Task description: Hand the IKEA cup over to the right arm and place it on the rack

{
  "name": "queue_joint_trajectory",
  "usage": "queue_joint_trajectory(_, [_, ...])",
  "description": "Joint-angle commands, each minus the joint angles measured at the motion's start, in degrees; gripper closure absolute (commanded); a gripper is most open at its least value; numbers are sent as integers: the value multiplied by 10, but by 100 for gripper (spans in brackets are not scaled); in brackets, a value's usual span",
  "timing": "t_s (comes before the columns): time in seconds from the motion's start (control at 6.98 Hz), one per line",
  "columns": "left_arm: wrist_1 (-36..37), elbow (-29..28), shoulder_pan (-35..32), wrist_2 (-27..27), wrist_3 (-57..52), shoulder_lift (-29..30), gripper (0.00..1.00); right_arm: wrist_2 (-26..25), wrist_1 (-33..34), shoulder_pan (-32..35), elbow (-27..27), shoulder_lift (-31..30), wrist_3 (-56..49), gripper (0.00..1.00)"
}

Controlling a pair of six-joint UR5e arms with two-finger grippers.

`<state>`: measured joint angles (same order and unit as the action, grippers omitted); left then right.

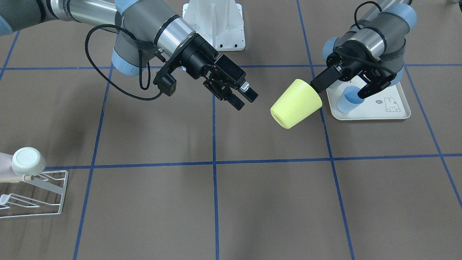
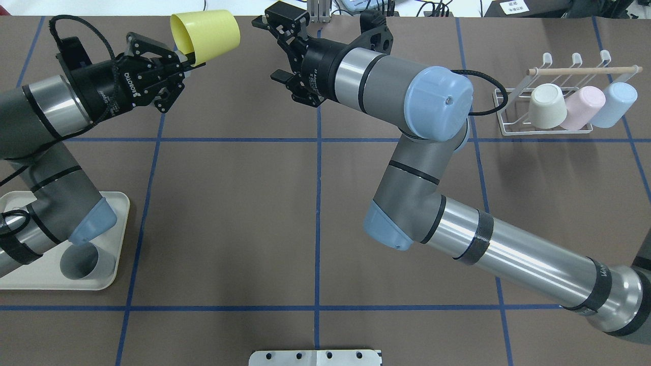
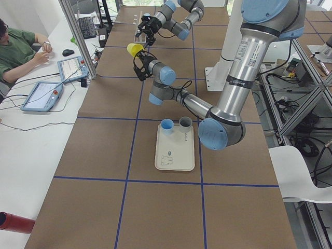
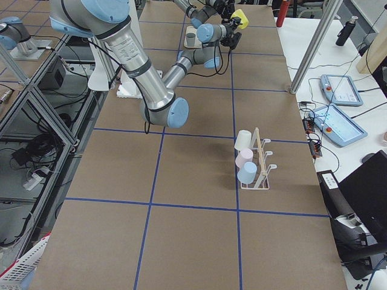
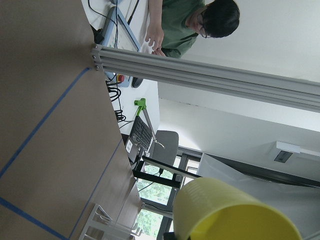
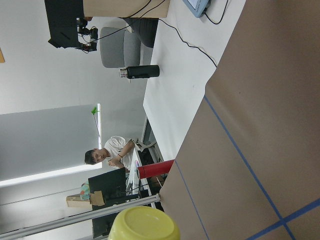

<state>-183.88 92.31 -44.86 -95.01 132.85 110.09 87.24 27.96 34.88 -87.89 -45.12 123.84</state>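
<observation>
The yellow IKEA cup (image 1: pixel 296 104) hangs in the air on its side. My left gripper (image 1: pixel 318 86) is shut on its rim, and its base points at my right gripper. The cup also shows in the overhead view (image 2: pixel 206 33), the left wrist view (image 5: pixel 235 212) and the right wrist view (image 6: pixel 145 225). My right gripper (image 1: pixel 246 101), on the arm with the big cable loop, is open and empty. It faces the cup's base a short gap away. The white wire rack (image 2: pixel 503 117) with the wooden dowel (image 2: pixel 580 70) stands at the far right.
The rack holds a cream cup (image 2: pixel 546 105), a pink cup (image 2: pixel 585 107) and a light-blue cup (image 2: pixel 614 104). A cream rabbit-printed tray (image 1: pixel 379 113) under my left arm holds a blue cup (image 1: pixel 350 99) and a grey cup (image 2: pixel 81 262). An operator sits beyond the table's far edge.
</observation>
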Motion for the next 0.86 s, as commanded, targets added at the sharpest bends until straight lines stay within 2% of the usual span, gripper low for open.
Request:
queue_joint_trajectory(0.0, [-4, 1, 16, 0, -1, 7, 100, 0, -1, -1, 0, 7, 5, 1])
queue_joint_trajectory(0.72, [-6, 1, 39, 3, 1, 18, 100, 0, 0, -3, 2, 7, 5, 1])
